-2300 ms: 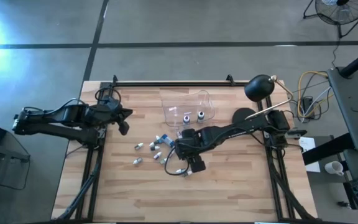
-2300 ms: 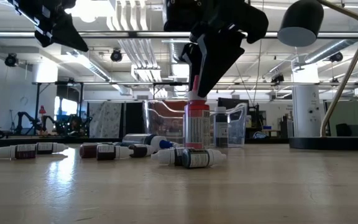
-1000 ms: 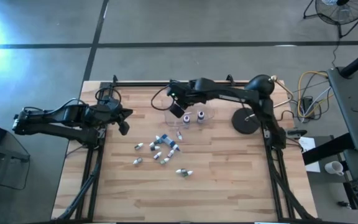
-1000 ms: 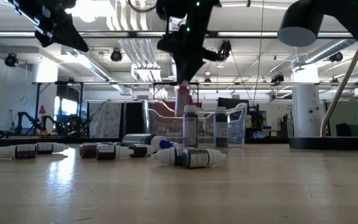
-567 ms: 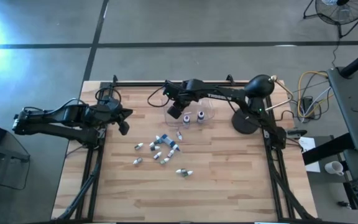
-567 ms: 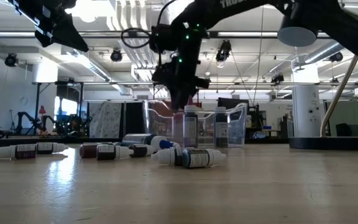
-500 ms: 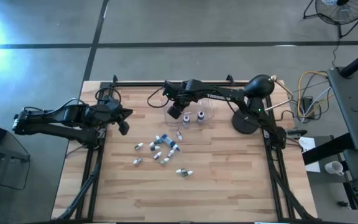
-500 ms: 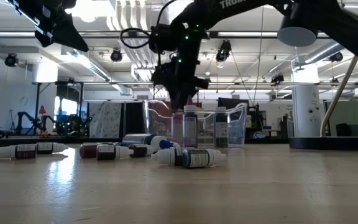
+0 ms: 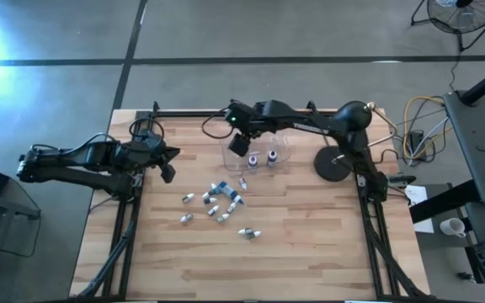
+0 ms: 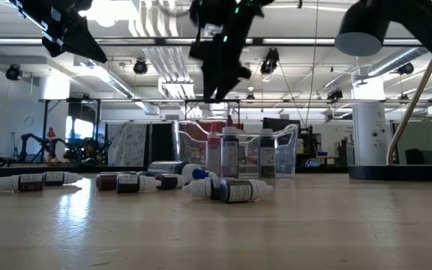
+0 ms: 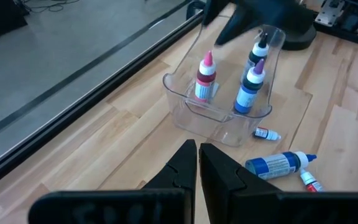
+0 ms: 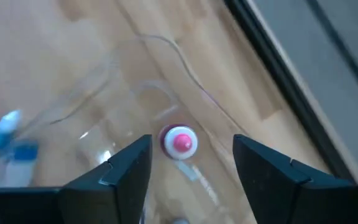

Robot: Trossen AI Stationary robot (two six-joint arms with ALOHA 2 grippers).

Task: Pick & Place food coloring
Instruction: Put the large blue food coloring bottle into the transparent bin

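A clear plastic tub point(image 9: 269, 140) stands near the table's far edge with three food coloring bottles upright in it: a pink-capped one point(image 12: 180, 140) point(image 11: 205, 77), a blue one point(image 11: 248, 88) and a dark-capped one point(image 11: 258, 50). Several more small bottles point(image 9: 221, 202) point(image 10: 227, 190) lie on their sides on the wood nearer the middle. My right gripper point(image 9: 239, 141) point(image 12: 191, 146) point(image 10: 220, 64) hangs open over the tub, straight above the pink-capped bottle and clear of it. My left gripper point(image 9: 168, 172) point(image 11: 197, 163) waits shut at the table's left side, raised.
A black desk lamp point(image 9: 351, 118) with a round base point(image 9: 333, 162) stands to the right of the tub. A black rail point(image 9: 192, 114) runs along the table's far edge. The nearest strip of the wooden table point(image 9: 310, 252) is bare.
My right gripper went across the table and down into the tub with the pink-capped bottle, then rose out of it. The bottle stays behind, standing upright in the tub beside the other two.
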